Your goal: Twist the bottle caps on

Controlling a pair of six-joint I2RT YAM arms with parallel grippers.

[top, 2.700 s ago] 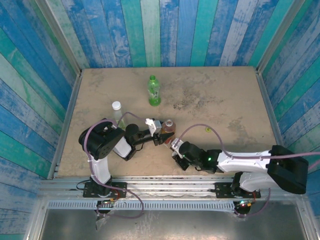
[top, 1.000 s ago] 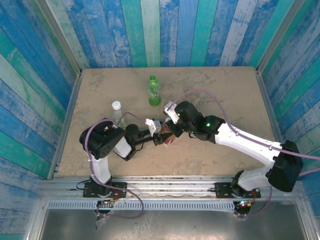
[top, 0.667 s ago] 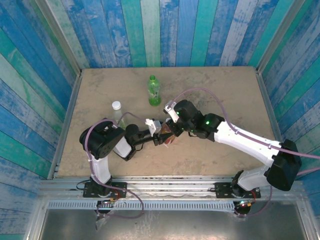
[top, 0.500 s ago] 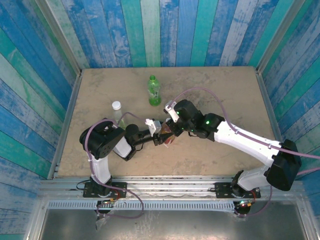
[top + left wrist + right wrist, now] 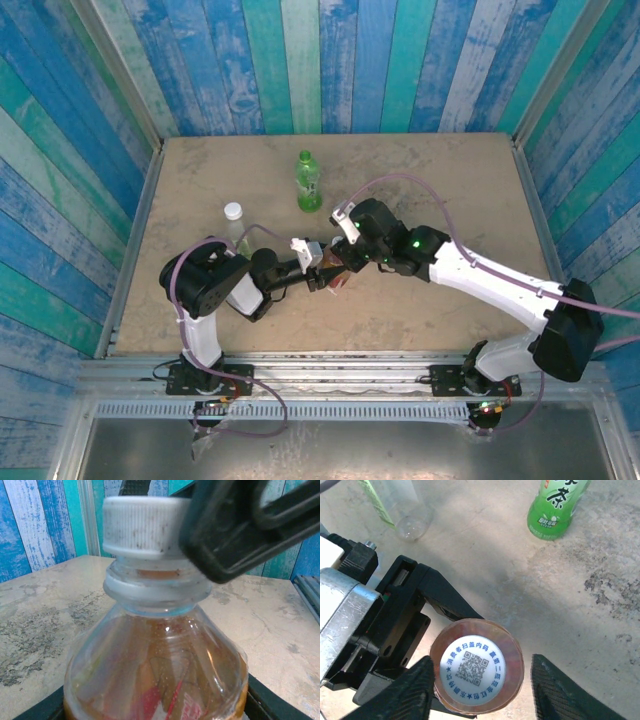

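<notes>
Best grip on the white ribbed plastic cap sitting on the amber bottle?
Pinch the white ribbed plastic cap across its ribbed side wall, coming from straight above: the amber plastic bottle stands upright, and the left gripper already holds its body.

Amber bottle: upright, red label, amber liquid up to the shoulder, clamped just below the shoulder in left end effector. Ribbed cap, white, sits about level on its neck, just above the neck ring; top face carries blue print and a QR code.

Green bottle: upright, behind amber bottle, slightly left, well apart. Green cap on.

Clear bottle: upright, left of amber bottle, slightly behind. White cap on.
</notes>
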